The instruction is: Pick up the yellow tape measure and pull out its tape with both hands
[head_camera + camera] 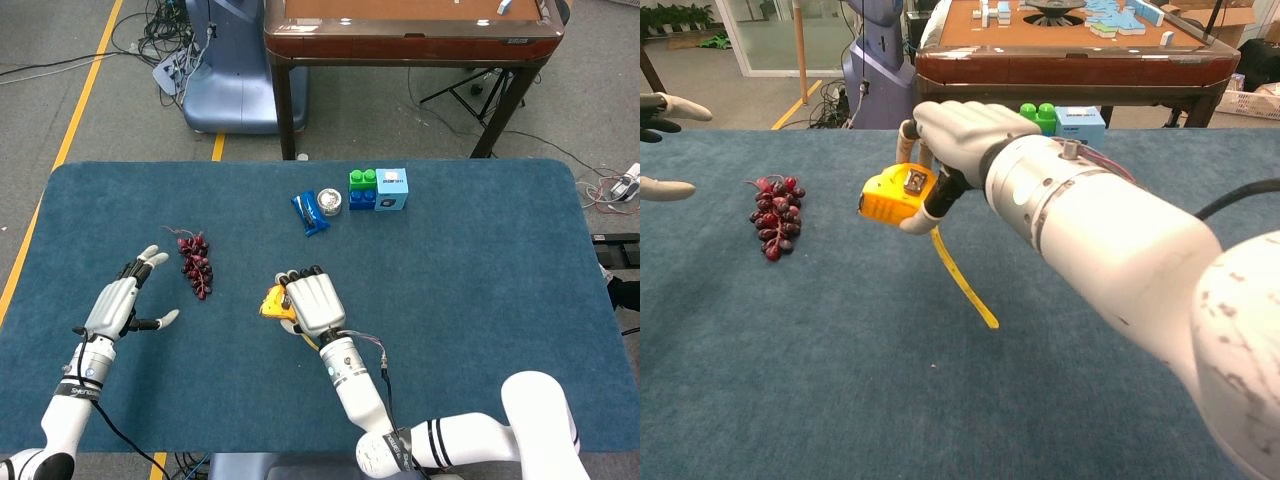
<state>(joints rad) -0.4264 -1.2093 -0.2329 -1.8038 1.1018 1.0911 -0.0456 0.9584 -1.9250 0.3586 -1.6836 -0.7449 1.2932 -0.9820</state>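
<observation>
— What is seen on the largest scale?

— A counter [480, 260] covered in blue cloth is seen; behind it, on the floor, a brown wooden table [410, 35] is placed.

— And the arms?

— The right hand [312, 305] is raised near the middle of the counter; it is clamped on the yellow tape measure [895, 193], whose case is held between the thumb below and the fingers [905, 140] above; the case is lifted above the cloth. The left hand [122, 305] is held over the left part of the counter; its fingers are spread apart and nothing is held in it; in the chest view only its fingertips [668, 108] are shown at the left edge.

— Where is the tape itself?

— A length of yellow tape [962, 280] is drawn out of the case; it hangs down and away from the case towards the cloth; whether its end touches the cloth cannot be told.

— What else is laid out?

— A bunch of dark red grapes [195, 264] is laid just beside the left hand; at the far side a stack of green and blue blocks [363, 188] is set touching a light blue cube [392, 189]; near them a blue packet [309, 212] and a small round tin [330, 201] are placed side by side.
</observation>
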